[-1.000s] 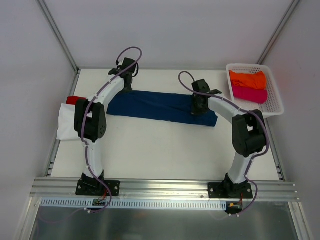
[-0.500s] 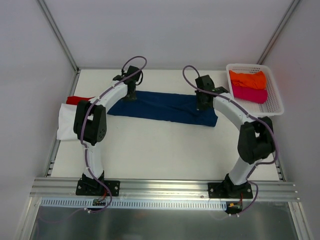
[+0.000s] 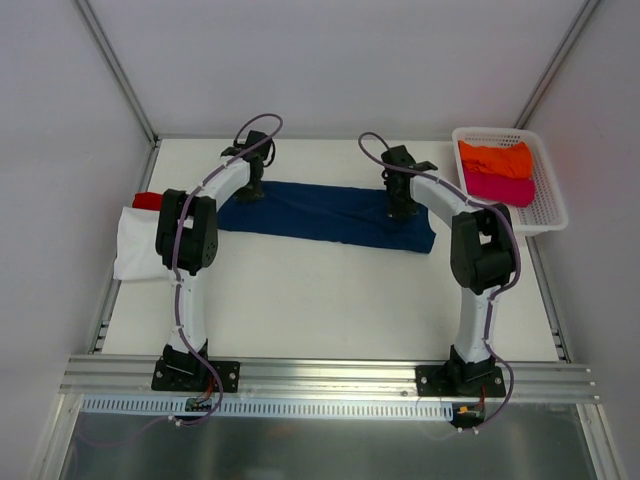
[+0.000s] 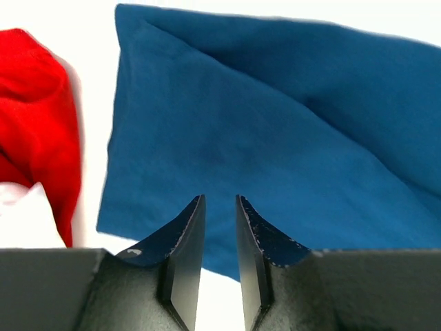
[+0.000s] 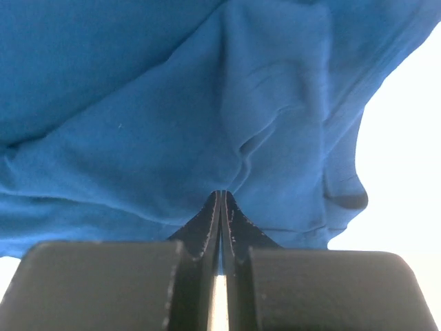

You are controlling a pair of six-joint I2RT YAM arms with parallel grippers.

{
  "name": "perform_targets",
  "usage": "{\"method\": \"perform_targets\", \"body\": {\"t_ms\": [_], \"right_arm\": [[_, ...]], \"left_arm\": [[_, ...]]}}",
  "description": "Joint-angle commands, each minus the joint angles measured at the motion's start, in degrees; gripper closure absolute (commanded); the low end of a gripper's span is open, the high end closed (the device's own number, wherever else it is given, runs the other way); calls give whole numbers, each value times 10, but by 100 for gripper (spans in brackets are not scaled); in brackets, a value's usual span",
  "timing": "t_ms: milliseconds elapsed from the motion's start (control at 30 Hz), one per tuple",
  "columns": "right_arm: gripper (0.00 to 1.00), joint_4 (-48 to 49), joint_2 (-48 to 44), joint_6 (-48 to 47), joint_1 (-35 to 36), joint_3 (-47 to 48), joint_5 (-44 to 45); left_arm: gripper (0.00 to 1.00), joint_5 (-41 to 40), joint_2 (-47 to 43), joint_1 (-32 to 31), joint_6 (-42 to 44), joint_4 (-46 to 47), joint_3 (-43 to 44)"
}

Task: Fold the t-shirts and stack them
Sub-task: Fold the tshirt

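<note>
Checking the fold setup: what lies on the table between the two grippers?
Top view: only the navy blue t-shirt, folded into a long strip, spans from the left gripper to the right gripper.

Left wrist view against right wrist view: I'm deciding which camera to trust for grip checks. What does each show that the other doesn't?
Only the left wrist view: a red cloth tee and what looks like white cloth beside the navy blue cloth t-shirt, and the left gripper, jaws narrowly apart, holding nothing. Only the right wrist view: the right gripper shut, cloth creased beneath its tips, not pinched. Both: that navy shirt lying on the white table.
</note>
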Motion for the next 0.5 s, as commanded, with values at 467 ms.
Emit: {"method": "perform_targets", "body": {"t_ms": [467], "right_arm": [[99, -45, 55, 32, -18, 35, -21]], "left_arm": [[75, 82, 23, 25, -31, -52, -21]]}}
